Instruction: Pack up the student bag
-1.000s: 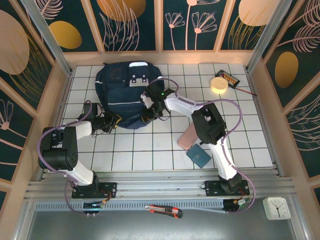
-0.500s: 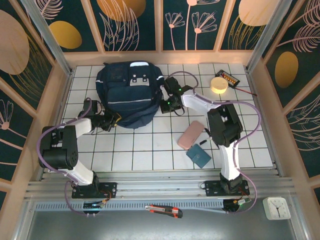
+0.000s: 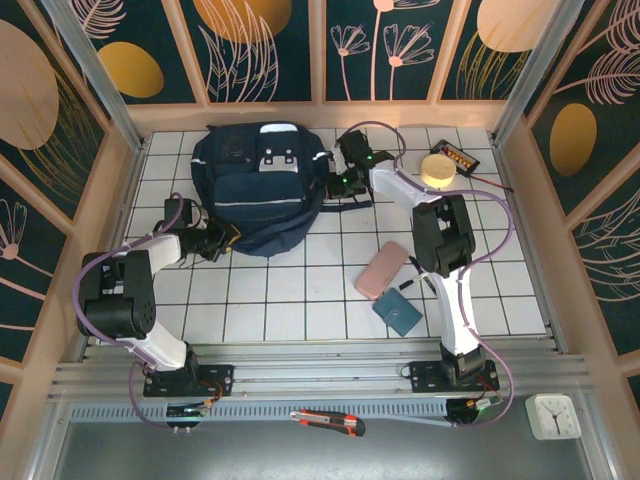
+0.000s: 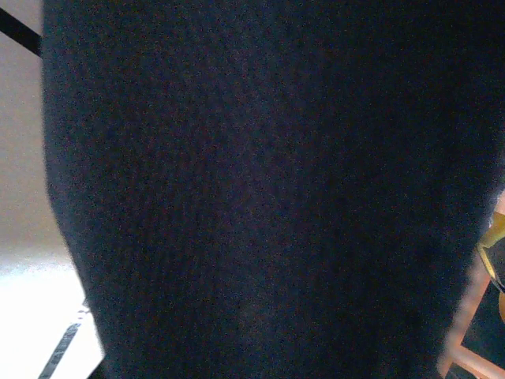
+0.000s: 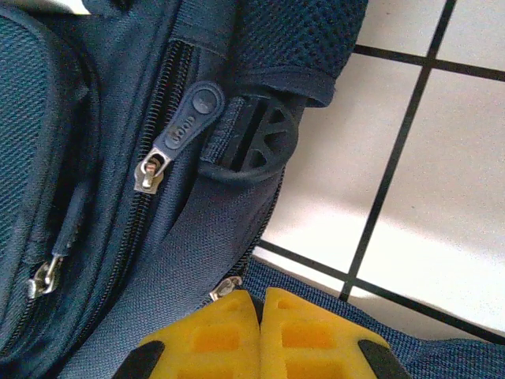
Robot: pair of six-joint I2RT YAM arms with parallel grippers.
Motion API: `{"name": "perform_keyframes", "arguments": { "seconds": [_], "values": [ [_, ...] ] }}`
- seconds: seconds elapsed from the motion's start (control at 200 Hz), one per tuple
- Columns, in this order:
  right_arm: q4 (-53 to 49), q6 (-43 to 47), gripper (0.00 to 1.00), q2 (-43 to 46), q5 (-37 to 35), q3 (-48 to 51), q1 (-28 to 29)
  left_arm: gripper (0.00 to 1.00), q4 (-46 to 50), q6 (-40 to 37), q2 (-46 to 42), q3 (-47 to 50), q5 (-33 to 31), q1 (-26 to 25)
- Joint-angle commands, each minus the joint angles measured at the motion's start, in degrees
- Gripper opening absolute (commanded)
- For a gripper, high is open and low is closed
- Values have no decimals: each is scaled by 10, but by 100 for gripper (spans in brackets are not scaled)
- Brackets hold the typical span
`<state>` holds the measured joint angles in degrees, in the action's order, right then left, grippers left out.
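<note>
The navy student bag [image 3: 260, 185] lies flat at the back left of the tiled table. My left gripper [image 3: 222, 243] is at its lower-left edge, pressed into the cloth and shut on it. Dark bag fabric [image 4: 260, 189] covers the left wrist view and hides the fingers. My right gripper [image 3: 335, 187] is at the bag's right side. Its yellow fingers [image 5: 261, 298] are shut, with a dark pull pinched between them beside a metal zipper slider [image 5: 227, 287]. Above them are a closed zipper with a blue rubber pull [image 5: 185, 126] and a strap buckle [image 5: 256, 146].
A pink case [image 3: 383, 269], a teal wallet-like item [image 3: 399, 312] and a small black piece [image 3: 408, 286] lie right of centre. A round yellow roll [image 3: 437, 168] and a black device [image 3: 458, 157] sit back right. A box cutter [image 3: 328, 421] and white clock [image 3: 553, 415] lie off the table.
My right gripper has travelled from the bag's lower front edge up along its right side, staying shut. The right arm swung back with it. The left gripper barely moved.
</note>
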<state>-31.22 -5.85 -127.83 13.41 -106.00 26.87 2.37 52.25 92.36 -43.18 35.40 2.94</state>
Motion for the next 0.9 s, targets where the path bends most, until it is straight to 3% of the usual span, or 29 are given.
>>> {"name": "perform_keyframes", "arguments": {
  "seconds": [0.0,0.055,0.2,0.325,0.57,0.696,0.896],
  "values": [
    [24,21,0,-3,-9,-12,-32,7,17,-32,5,-6,-8,19],
    [27,18,0,8,2,3,-33,43,15,-29,3,-5,-9,19],
    [52,-16,0,31,63,57,-53,98,29,-57,-50,-13,-44,16],
    [80,-42,0,50,90,97,-60,99,94,-169,-108,-63,-131,-18],
    [115,-83,0,98,109,147,-47,99,102,-445,-112,-140,-320,-233],
    [115,-100,0,123,114,162,-29,96,74,-565,-69,-151,-334,-289],
    [101,-116,0,152,111,174,8,90,61,-678,17,-173,-386,-352]
  ]
}}
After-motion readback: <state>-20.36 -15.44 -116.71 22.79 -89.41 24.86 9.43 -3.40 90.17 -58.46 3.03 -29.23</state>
